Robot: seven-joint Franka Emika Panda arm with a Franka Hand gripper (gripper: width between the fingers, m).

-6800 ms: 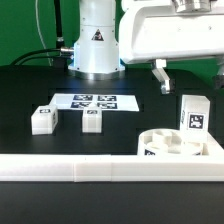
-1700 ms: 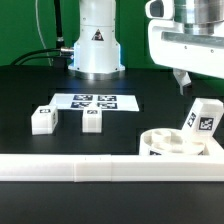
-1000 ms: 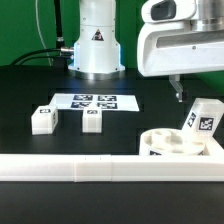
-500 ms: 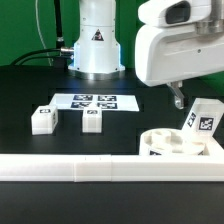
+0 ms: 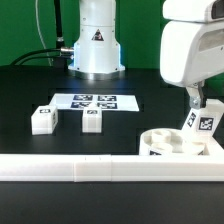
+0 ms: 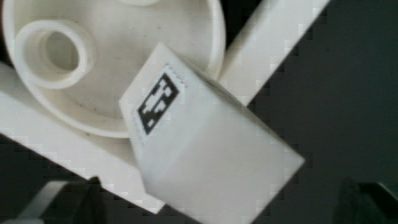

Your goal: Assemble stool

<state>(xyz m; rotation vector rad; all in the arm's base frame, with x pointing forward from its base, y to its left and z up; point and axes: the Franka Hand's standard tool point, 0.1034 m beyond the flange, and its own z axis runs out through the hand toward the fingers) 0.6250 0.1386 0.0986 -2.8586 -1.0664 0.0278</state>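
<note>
The round white seat lies at the exterior view's right, behind the rail. One tagged white leg leans tilted on the seat's far right rim. My gripper hangs right over the top end of this leg, and one dark finger shows beside it. In the wrist view the tilted leg fills the space between my fingers, with the seat and its hole behind it. The gripper looks open around the leg's end, not clamped. Two more legs lie on the table at the left.
The marker board lies flat before the robot base. The long white L-shaped rail runs along the front edge and also shows in the wrist view. The table is black.
My gripper has moved to the exterior view's right and down onto the tilted leg. The leg stood upright 6.8 s ago; it has leaned on the seat since 1.7 s ago.
</note>
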